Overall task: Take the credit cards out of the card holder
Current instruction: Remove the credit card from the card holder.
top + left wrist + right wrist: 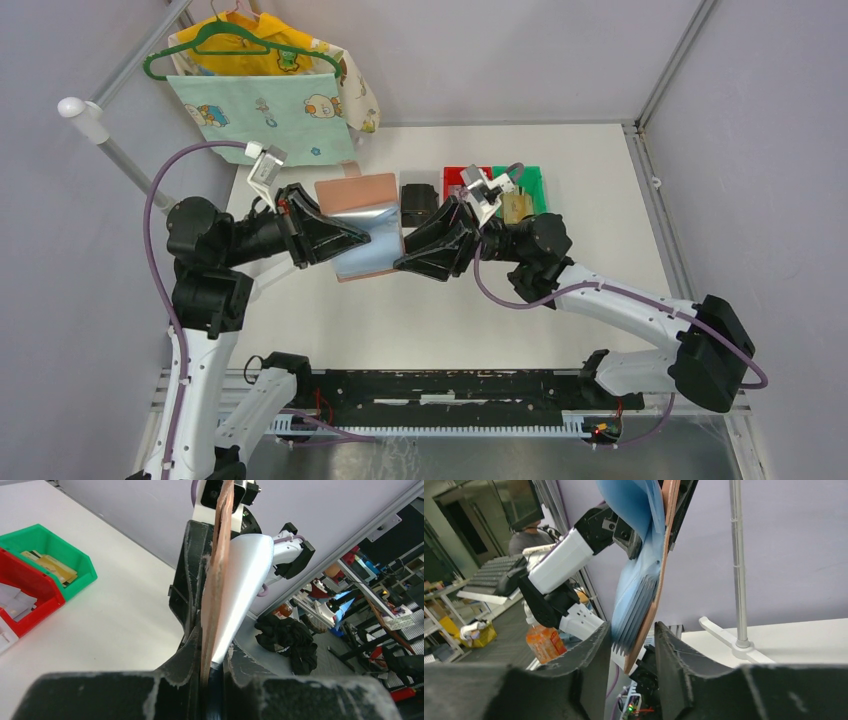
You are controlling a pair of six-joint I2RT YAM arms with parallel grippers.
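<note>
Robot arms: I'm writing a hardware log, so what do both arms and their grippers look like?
Both the left arm and right arm have white link shells with bulky black joint housings. A purple cable loops along each. The left gripper and right gripper are black and wedge-shaped, with two blocky fingers scuffed whitish. A white camera bracket sits on each wrist.
</note>
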